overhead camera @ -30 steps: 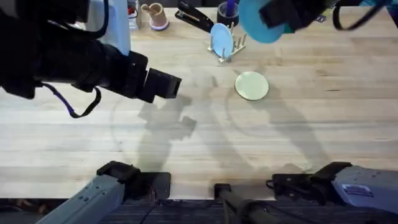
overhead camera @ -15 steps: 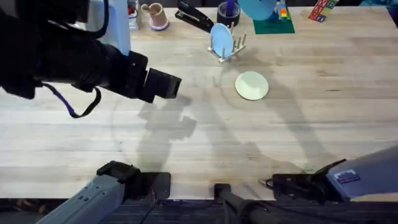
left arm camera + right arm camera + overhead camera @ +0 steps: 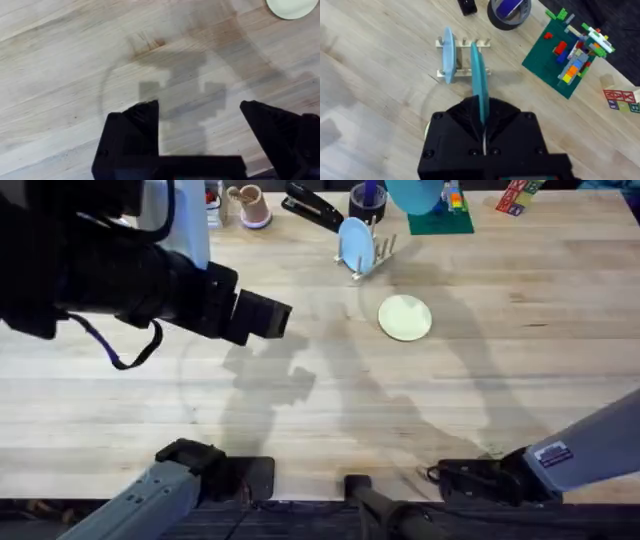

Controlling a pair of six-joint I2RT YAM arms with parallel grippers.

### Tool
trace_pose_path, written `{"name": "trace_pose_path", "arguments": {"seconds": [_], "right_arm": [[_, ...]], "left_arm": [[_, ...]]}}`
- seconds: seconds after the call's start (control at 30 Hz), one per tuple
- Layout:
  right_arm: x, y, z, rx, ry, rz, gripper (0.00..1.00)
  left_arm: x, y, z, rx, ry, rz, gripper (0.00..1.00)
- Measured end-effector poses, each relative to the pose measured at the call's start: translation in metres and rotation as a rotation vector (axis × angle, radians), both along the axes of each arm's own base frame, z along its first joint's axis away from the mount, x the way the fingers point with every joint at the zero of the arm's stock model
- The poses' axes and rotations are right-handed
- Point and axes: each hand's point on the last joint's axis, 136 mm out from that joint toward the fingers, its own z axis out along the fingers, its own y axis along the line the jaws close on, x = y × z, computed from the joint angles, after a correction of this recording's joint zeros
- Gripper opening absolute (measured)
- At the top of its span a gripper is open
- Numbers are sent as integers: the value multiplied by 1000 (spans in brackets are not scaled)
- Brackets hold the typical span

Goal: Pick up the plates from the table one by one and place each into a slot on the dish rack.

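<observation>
The teal plate [image 3: 479, 80] stands on edge in my right gripper [image 3: 483, 114], which is shut on its rim and holds it above the dish rack [image 3: 464, 59]. In the overhead view the teal plate [image 3: 414, 192] shows at the far edge, beyond the dish rack [image 3: 374, 256]. A pale blue plate [image 3: 356, 243] stands upright in one slot. The cream-yellow plate [image 3: 405, 317] lies flat on the table [image 3: 470, 400] just in front of the rack. My left gripper [image 3: 200, 127] hovers open over bare wood at the left, with the cream-yellow plate [image 3: 291, 7] far off.
A green brick baseplate with coloured bricks [image 3: 567, 55] and a roll of tape [image 3: 509, 9] sit behind the rack. A black stapler [image 3: 313, 207] and a cup [image 3: 250, 205] line the far edge. The left arm [image 3: 120, 275] hangs large over the left side.
The right gripper carried the teal plate slightly down and farther back, to the top edge of the overhead view. The left arm stayed put.
</observation>
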Motion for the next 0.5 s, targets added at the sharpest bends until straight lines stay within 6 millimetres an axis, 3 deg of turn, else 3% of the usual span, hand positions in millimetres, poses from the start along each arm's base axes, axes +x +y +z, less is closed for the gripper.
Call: {"name": "trace_pose_path", "arguments": {"seconds": [0.5], "right_arm": [[1,4,-2,14,8,10,29]], "left_arm": [[0,0,0,0,0,0,995]]}}
